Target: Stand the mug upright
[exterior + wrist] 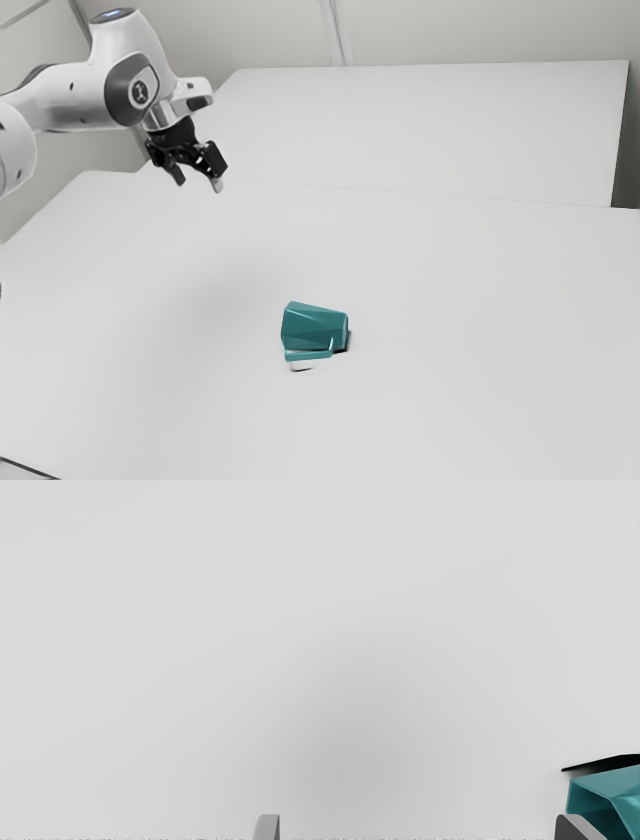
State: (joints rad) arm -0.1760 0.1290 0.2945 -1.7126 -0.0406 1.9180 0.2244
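1. The mug (318, 328) is seen lying on its side on the white table (470, 270), well apart from the gripper (199, 185). Its mouth (590, 804) is turned roughly toward the arm's side, and its handle (308, 355) is set low along the flank that is faced by the exterior camera.
2. An upright stance is not shown, so the righting is judged to be outstanding; the step in hand is best read as the reach toward the mug.
3. For the next move, the gripper should be carried across toward the exterior view's right and lowered, with the mug brought between the fingers. A firm hold would then be needed before the mug is lifted slightly and rotated onto its base.
4. Care is called for at the handle: if it is caught by a finger, the mug could be rolled or spun instead of gripped.
5. The arm (75, 97) is extended from the exterior view's left, with the gripper held high over the table and its fingers pointed mostly downward.
6. The fingers are spread wide, and nothing is held between them.
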